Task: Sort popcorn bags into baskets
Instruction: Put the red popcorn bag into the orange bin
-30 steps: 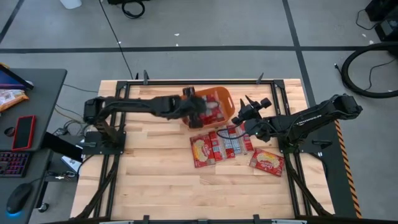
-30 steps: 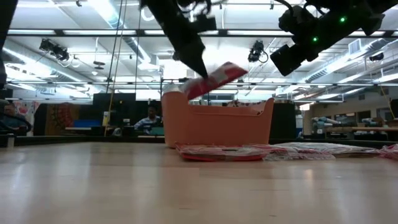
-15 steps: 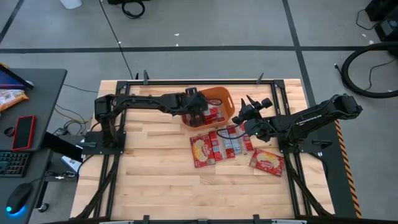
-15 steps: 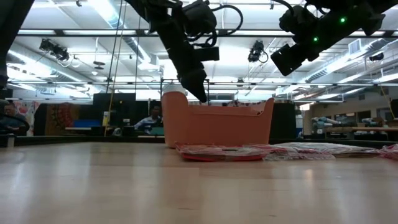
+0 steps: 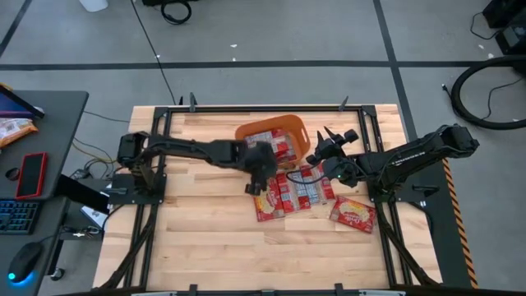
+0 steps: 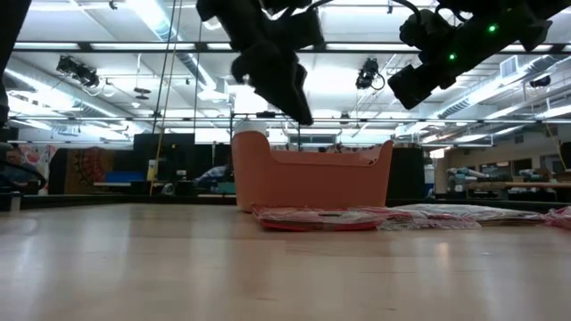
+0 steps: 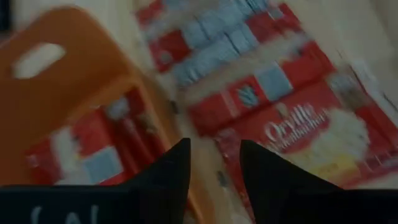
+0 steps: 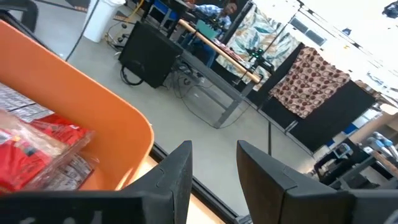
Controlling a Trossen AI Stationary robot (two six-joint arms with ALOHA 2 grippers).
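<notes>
The orange basket [image 5: 246,131] stands at the table's far middle with red popcorn bags [image 5: 282,146] lying in it. Several more popcorn bags [image 5: 275,197] lie flat on the table just near of it, overlapping, and one [image 5: 353,214] lies apart to the right. My left gripper [image 5: 258,179] hangs open above the table by the basket's near rim, over the left end of the flat bags [image 7: 298,124], with nothing between its fingers. My right gripper [image 5: 315,154] hovers open and empty at the basket's right side [image 8: 74,118].
Black frame rails run around the table's edges. Bare wood stretches across the table's near half and its left side. In the low view the basket [image 6: 312,178] stands behind the flat bags [image 6: 321,217], with both arms above it.
My left gripper held a popcorn bag tilted over the basket, let it go into the basket, then moved toward the table's near edge to above the flat bags. The right arm has kept still.
</notes>
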